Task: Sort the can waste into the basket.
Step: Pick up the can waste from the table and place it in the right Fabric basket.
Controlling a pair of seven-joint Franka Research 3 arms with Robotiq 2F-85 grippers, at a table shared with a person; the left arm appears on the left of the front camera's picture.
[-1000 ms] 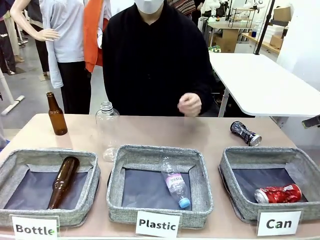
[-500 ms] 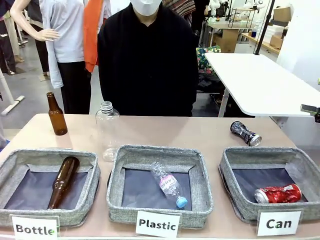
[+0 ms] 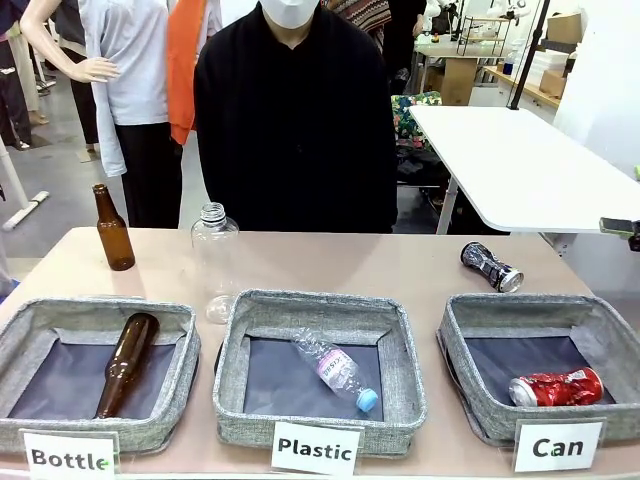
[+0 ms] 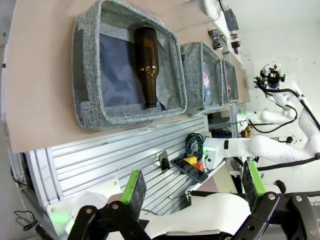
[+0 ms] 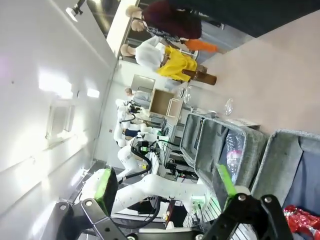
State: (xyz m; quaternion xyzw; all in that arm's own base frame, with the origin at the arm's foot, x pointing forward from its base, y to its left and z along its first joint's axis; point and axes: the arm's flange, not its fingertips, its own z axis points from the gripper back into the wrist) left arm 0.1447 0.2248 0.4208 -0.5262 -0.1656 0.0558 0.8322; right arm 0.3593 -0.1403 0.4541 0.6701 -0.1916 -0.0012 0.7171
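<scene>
Clear plastic bottle [image 3: 336, 371] in the Plastic basket [image 3: 318, 303] has rolled: near lengthwise 1 s ago, now diagonal, cap front-right. Person [image 3: 295, 130] has pulled the hand back from the table [image 3: 400, 262] and stands upright.

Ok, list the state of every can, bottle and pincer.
red can: crushed, in the Can basket.
grey can: lying on the table, unsorted.
small plastic bottle: capped, in Plastic basket.
tall clear bottle: upright.
near brown bottle: lying in Bottle basket.
far brown bottle: upright.
left pincer: open, empty.
right pincer: open, empty.
</scene>
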